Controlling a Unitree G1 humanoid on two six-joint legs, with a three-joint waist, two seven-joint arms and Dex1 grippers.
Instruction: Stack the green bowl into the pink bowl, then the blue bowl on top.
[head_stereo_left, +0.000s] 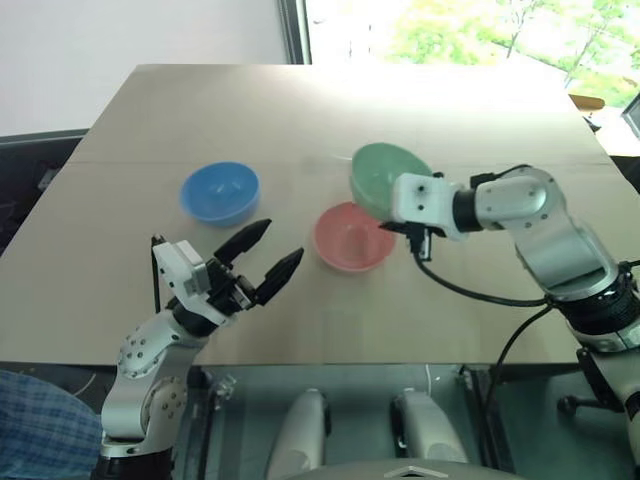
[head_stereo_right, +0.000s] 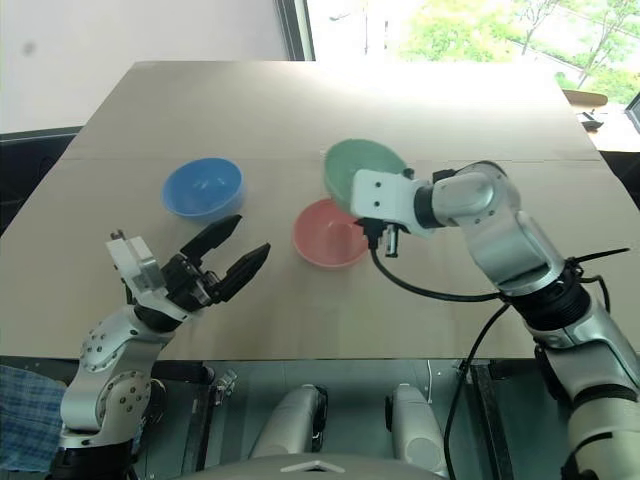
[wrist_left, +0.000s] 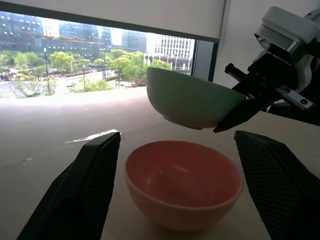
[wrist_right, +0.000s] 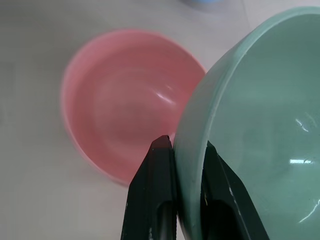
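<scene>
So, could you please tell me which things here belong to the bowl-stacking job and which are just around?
Part of the job:
- green bowl, pinched by its rim in the right gripper, above the table
- pink bowl, empty on the table
- blue bowl, empty on the table
- left gripper, open

Just around:
- table
- blue checked cloth

Both head views look down on the salmon-pink plastic bowl (head_stereo_left: 352, 238); each wrist view faces it closely, the left from the side, the right from above.

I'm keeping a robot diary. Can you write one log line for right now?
right gripper: holds green bowl by rim, above pink bowl | left gripper: open | blue bowl: on table
</scene>
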